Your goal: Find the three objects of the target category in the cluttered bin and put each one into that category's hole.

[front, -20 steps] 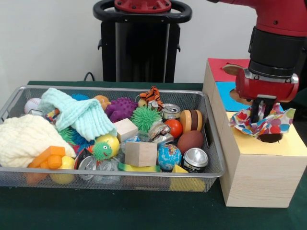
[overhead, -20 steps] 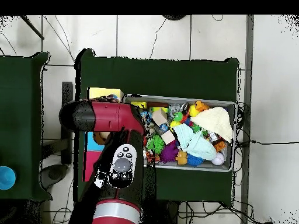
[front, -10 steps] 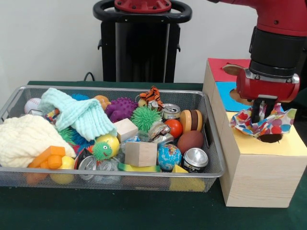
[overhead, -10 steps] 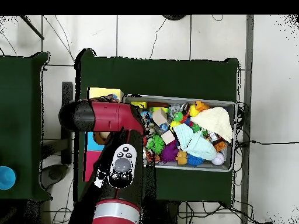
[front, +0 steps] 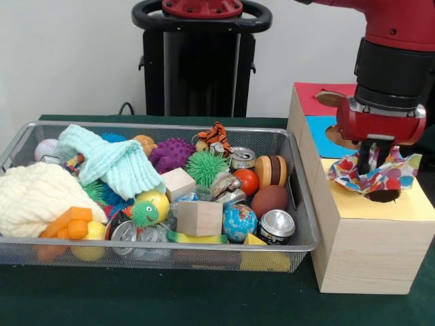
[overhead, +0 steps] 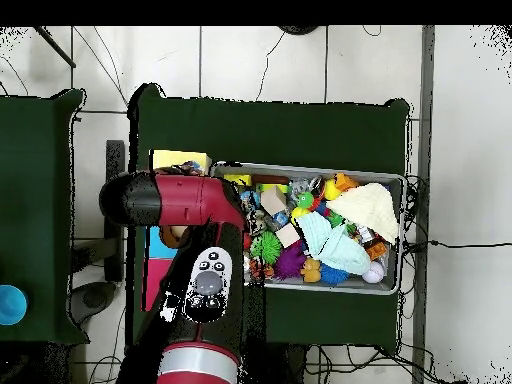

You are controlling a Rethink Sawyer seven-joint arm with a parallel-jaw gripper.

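Note:
My gripper point(front: 372, 160) hangs over the yellow end of the wooden box point(front: 367, 251), shut on a crumpled polka-dot cloth point(front: 380, 174). The cloth droops onto the box top, just behind the dark hole point(front: 385, 196) in the yellow panel point(front: 391, 208). In the wire bin point(front: 299, 204) to the left lie a cream knitted cloth point(front: 34, 197) and a mint cloth point(front: 112, 163) among toys. In the overhead view the red arm point(overhead: 195, 205) hides the gripper and most of the box; the box's yellow end point(overhead: 180, 158) and parts of its blue and red panels show beside the arm.
The bin also holds several tins point(front: 276, 225) point(front: 242, 157), wooden blocks point(front: 199, 217), a globe ball point(front: 239, 222), a brown ball point(front: 270, 200), spiky balls point(front: 206, 168) and a tiger toy point(front: 215, 136). Blue point(front: 323, 136) and red point(front: 312, 98) panels lie behind the yellow one.
The gripper and the polka-dot cloth have barely moved over the box. Nothing in the bin has moved.

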